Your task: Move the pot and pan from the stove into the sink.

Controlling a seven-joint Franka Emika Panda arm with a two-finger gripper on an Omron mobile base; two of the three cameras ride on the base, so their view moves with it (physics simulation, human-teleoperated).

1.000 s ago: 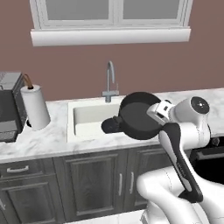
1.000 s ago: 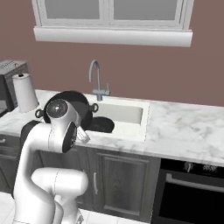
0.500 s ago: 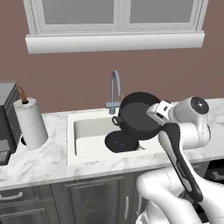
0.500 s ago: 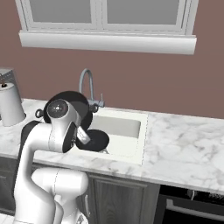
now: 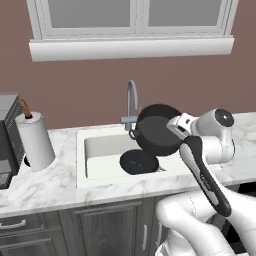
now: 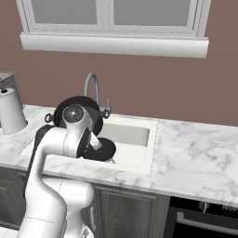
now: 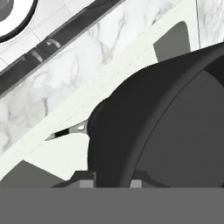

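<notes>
Nearest the camera, the marble tabletop runs along the front, and the white arm rises over it. The gripper has its jaws nearly closed, pinching the rim of the pot, which it holds tipped on its side in the air above the right part of the sink. In the hand view the wall of the pot stands between the two finger tips, so the hold is on the thin rim and not on a side handle.

Below and just left of the pot, the pan lies flat on the floor of the sink. Behind, the faucet curves up close to the raised pot, near its left edge. Well apart on the left stand the paper towel roll and a dark appliance.

The pot looks stiff and fairly heavy, with smooth walls that could slip. A pinch on the rim puts its weight off to one side, so it may swing or twist in the jaws; lowering it slowly, clear of faucet and pan, seems wise.
</notes>
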